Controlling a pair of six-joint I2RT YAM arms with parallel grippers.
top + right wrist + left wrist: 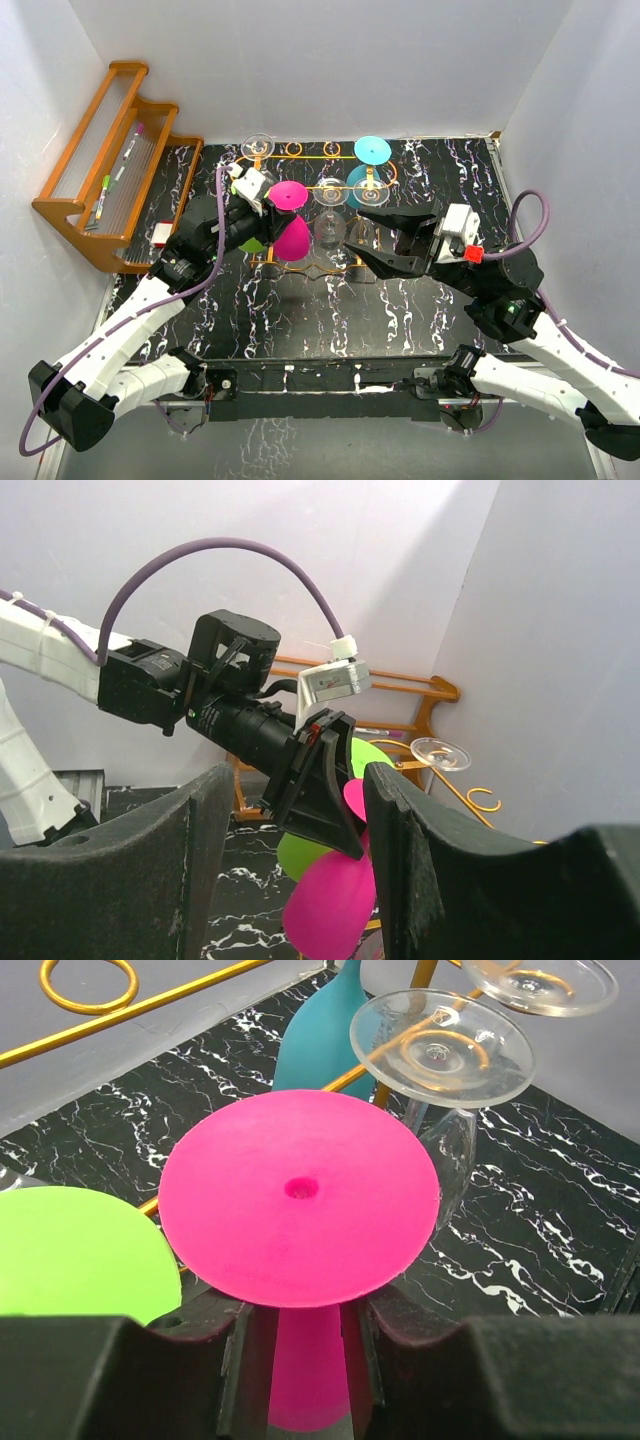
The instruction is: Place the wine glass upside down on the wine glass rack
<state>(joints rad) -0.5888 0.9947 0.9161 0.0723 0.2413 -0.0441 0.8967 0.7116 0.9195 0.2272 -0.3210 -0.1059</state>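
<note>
The pink wine glass (300, 1195) hung upside down, its round foot uppermost and its bowl (292, 238) pointing down, at the front left part of the wine glass rack (310, 157). The left gripper (262, 205) was opening around it just below the foot, a finger (235, 1360) on either side of the pink stem. An orange rail ran under the foot in the left wrist view, but whether the foot rested on the wire could not be told.

Close on its left hung a green glass (70, 1250), its foot nearly touching the pink one. On the other side a clear glass (442, 1048) hung inverted just beside it, with a teal glass (320, 1045) behind and a second clear foot (540, 982) further along.

The right gripper (365, 240) hovered at the rack's right front, jaws spread wide and holding nothing, aimed at the clear glass.

A wooden stepped shelf (110, 160) with markers stood at the far left of the marbled black table (330, 310)
</note>
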